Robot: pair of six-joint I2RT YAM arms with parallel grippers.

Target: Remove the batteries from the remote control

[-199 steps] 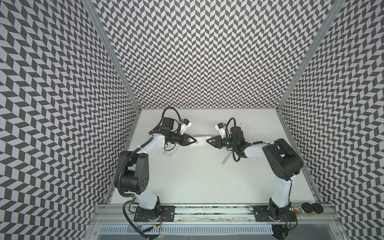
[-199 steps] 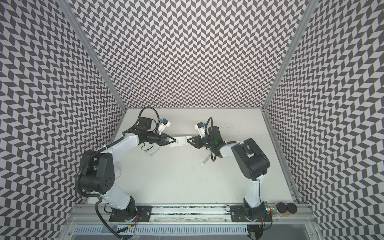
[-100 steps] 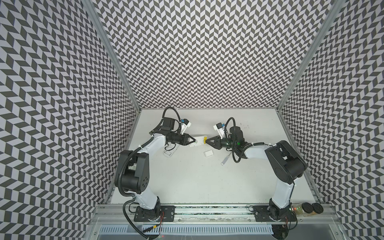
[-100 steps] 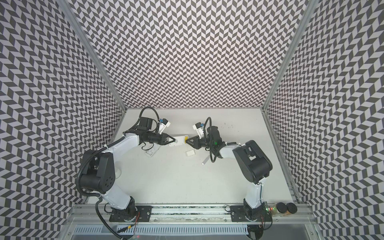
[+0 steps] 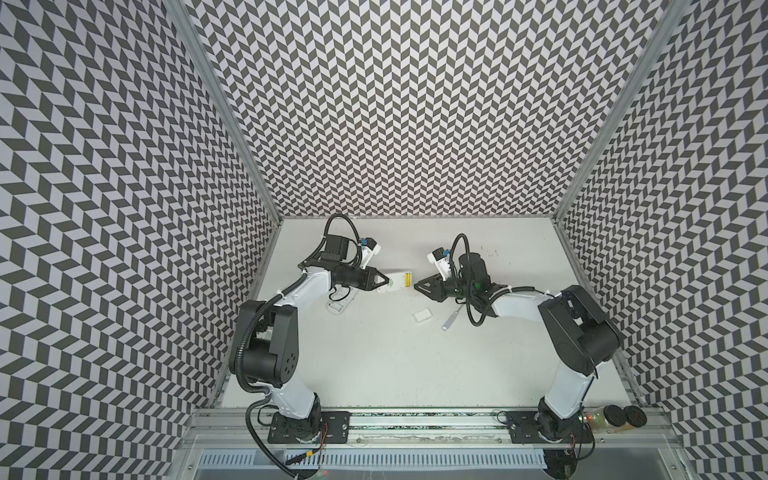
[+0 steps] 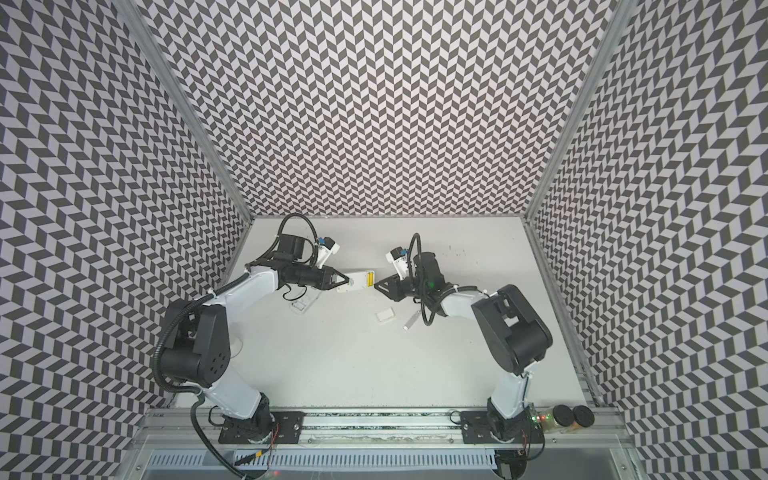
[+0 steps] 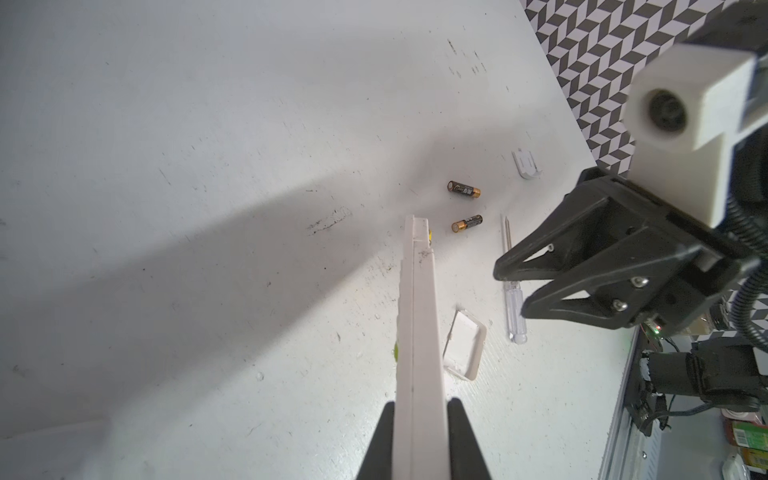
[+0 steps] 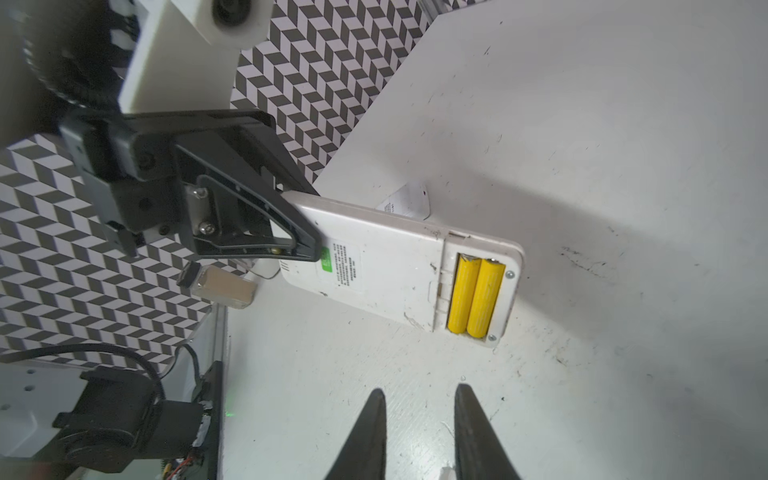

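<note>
In a top view my left pincer [image 5: 384, 283] clamps the remote control [image 5: 395, 283]. Left wrist view: two black batteries [image 7: 463, 189] lie on the table [image 7: 208, 124]. Right wrist view: my right pincer [image 8: 417, 392], narrow and empty, faces two yellow batteries [image 8: 473, 297] in their bay. I think they are light, rigid and smooth, so I would pinch at mid-body.

Cover [image 5: 422, 316], seemingly, newly off remote [image 5: 397, 283].

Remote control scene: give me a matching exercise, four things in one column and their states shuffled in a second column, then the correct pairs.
Column one
1. white rectangular remote control
2. two yellow cylindrical batteries
3. two black batteries with gold ends
4. right gripper

Column two
A. lying loose on the white table
B. open, holding nothing
C. clamped in the left gripper
D. seated in the open compartment

Pairs: 1-C, 2-D, 3-A, 4-B
</note>
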